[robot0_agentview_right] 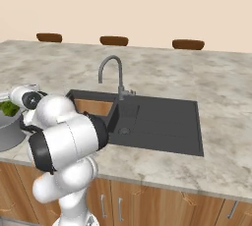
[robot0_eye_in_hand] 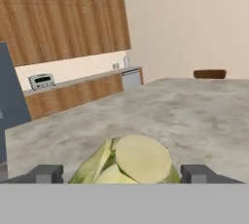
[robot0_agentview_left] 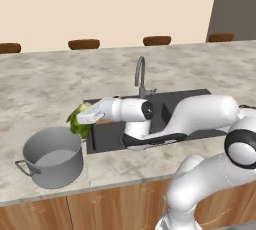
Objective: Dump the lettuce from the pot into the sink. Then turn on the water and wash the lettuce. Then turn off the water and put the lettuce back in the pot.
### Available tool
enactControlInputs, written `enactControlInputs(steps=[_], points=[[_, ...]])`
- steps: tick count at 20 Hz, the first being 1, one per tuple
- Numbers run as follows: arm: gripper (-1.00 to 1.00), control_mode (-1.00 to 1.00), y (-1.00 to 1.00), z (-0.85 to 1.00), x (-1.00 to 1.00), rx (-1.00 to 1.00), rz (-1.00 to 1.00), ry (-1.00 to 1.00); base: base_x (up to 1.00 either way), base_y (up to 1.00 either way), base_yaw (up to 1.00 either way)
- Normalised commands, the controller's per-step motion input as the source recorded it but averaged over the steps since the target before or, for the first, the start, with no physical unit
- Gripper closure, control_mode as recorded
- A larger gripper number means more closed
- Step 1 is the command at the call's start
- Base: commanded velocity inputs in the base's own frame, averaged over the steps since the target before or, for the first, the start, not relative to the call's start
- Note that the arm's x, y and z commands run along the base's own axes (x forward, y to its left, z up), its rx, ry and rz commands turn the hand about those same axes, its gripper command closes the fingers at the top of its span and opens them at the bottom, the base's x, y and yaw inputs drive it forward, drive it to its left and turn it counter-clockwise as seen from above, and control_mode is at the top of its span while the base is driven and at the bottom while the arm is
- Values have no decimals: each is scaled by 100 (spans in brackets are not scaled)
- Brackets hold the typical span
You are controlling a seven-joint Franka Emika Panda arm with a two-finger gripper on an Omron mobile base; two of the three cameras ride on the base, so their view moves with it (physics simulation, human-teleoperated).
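Observation:
The leafy green lettuce (robot0_agentview_left: 77, 122) hangs just above the right rim of the grey pot (robot0_agentview_left: 55, 166), between pot and sink (robot0_agentview_left: 107, 136). My gripper (robot0_agentview_left: 81, 116) reaches out level to the left and is shut on the lettuce. In the hand view the pale green lettuce (robot0_eye_in_hand: 129, 162) fills the gap between the two fingertips of the gripper (robot0_eye_in_hand: 124, 173). From the right base view the lettuce (robot0_agentview_right: 8, 107) sits over the pot (robot0_agentview_right: 7, 134) at the far left, with the dark sink (robot0_agentview_right: 157, 122) to its right. The pot looks bare inside. No stream runs from the faucet (robot0_agentview_left: 140, 76).
The grey gooseneck faucet (robot0_agentview_right: 110, 72) rises behind the sink's left basin. Marble counter (robot0_agentview_left: 45, 89) spreads around the sink and pot. Brown stool tops (robot0_agentview_left: 84, 44) line the counter's far edge. My own arm crosses over the sink's front.

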Motion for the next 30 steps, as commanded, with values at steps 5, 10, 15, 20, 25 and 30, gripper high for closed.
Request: enactControlInputs(steps=[5,10,15,20,25,30], points=[[100,-100,66,20,0,-11,11,3,0,0,0],[100,-100,66,-42,6,-19,7,-1,0,0,0],[100,-100,35,-81,20,-14,8,-8,0,0,0],[100,-100,41,-80,16,-13,8,-5,0,0,0],[100,-100,50,-37,24,-8,9,0,0,0,0],[100,-100,29,-23,10,-5,9,0,0,0,0]])
